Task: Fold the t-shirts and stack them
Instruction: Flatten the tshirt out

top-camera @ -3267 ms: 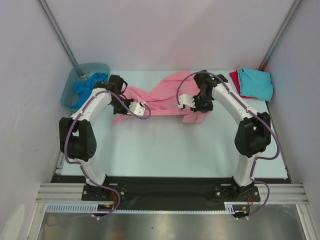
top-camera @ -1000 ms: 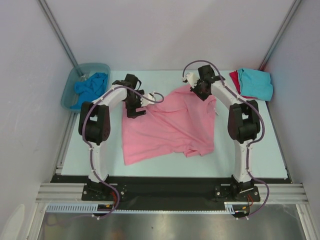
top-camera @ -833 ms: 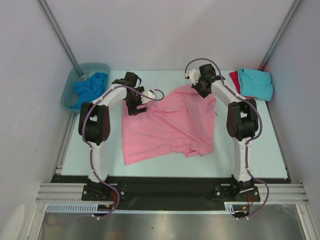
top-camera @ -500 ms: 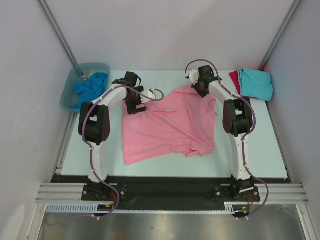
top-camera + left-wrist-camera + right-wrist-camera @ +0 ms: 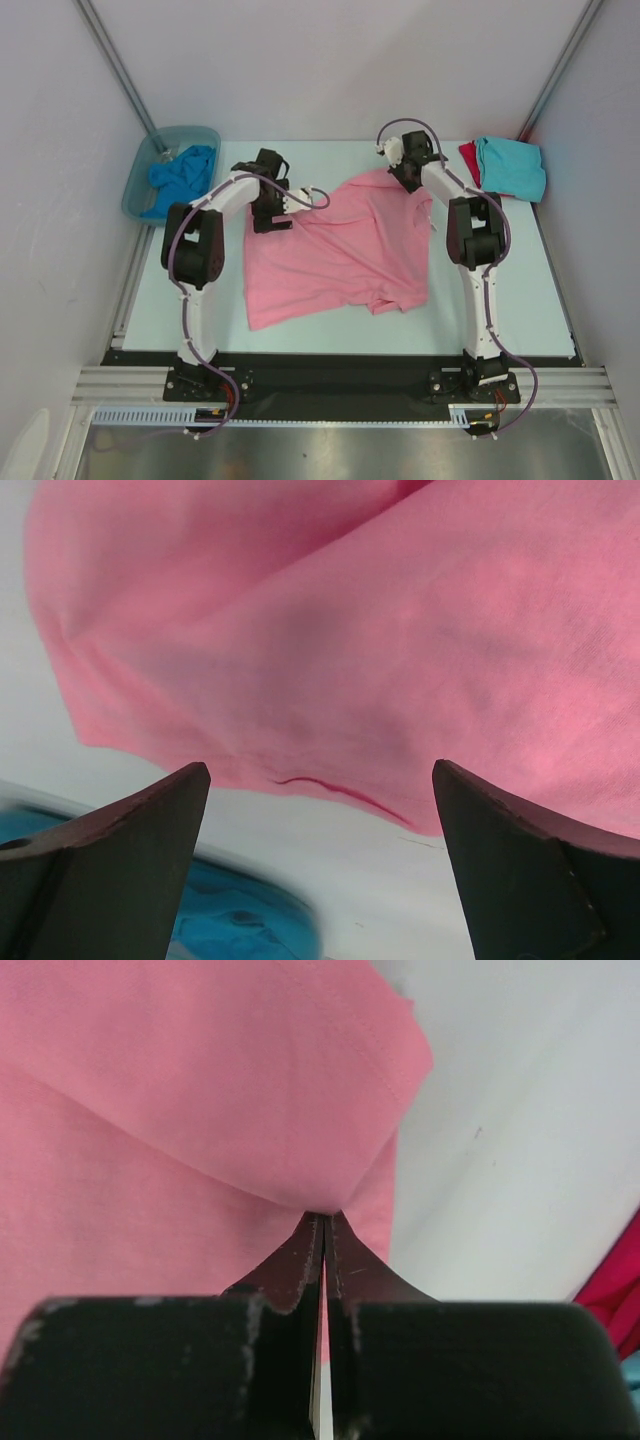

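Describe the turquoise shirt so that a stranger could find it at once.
On the pale table, go to the far right corner. A folded shirt lies there on top of a red shirt. It is turquoise, paler than the blue shirt crumpled in the tub at far left.

The pink t-shirt [image 5: 340, 250], earlier bunched into a narrow twisted band strung between the two grippers, has been drawn out and laid flat, spread from both grippers toward the arm bases. Over the last second the right gripper [image 5: 323, 1218] has moved slightly to the right, the shirt staying where it was.
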Action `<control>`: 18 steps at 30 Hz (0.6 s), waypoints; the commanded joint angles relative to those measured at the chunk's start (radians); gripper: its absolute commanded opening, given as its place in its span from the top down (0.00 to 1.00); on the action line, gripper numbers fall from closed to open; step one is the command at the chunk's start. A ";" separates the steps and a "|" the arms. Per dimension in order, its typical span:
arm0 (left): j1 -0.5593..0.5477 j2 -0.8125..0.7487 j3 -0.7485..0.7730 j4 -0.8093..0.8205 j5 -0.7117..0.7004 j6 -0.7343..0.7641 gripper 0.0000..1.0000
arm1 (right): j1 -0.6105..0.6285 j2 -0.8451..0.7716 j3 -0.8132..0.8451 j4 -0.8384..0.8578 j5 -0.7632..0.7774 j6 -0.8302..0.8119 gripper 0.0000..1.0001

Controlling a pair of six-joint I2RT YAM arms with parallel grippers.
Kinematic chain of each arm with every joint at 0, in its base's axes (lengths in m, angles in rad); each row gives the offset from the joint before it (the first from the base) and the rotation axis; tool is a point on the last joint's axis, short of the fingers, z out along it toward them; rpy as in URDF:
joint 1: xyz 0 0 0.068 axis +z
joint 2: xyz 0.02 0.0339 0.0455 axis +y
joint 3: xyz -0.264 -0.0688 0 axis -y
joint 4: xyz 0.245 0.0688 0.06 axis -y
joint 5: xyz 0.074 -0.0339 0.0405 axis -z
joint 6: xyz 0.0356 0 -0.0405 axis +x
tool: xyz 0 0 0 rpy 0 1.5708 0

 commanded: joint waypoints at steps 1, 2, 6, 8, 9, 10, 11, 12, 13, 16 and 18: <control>-0.011 0.034 0.030 -0.049 -0.054 0.026 0.00 | -0.023 0.003 0.057 0.041 0.022 0.005 1.00; -0.013 0.049 0.035 -0.057 -0.063 0.029 0.01 | -0.031 0.001 0.058 0.041 0.026 0.005 1.00; -0.011 0.086 0.060 -0.103 -0.071 0.040 0.01 | -0.052 -0.017 0.058 0.051 0.034 -0.002 1.00; -0.011 0.098 0.063 -0.104 -0.074 0.041 0.01 | -0.060 -0.025 0.058 0.051 0.029 0.001 1.00; -0.013 0.115 0.064 -0.115 -0.074 0.046 0.01 | -0.068 -0.029 0.058 0.052 0.029 0.001 1.00; -0.011 0.124 0.069 -0.118 -0.074 0.046 0.01 | -0.068 -0.035 0.056 0.052 0.026 0.001 1.00; -0.010 0.132 0.073 -0.124 -0.074 0.049 0.01 | -0.071 -0.038 0.056 0.052 0.025 0.003 1.00; -0.008 0.152 0.078 -0.138 -0.079 0.060 0.01 | -0.072 -0.042 0.054 0.052 0.020 0.001 1.00; -0.005 0.162 0.080 -0.142 -0.085 0.064 0.02 | -0.074 -0.045 0.053 0.054 0.020 -0.002 1.00; 0.009 0.208 0.107 -0.187 -0.108 0.089 0.03 | -0.075 -0.046 0.045 0.058 0.020 -0.015 1.00; 0.025 0.227 0.127 -0.230 -0.115 0.098 0.04 | -0.074 -0.043 0.042 0.060 0.023 -0.020 1.00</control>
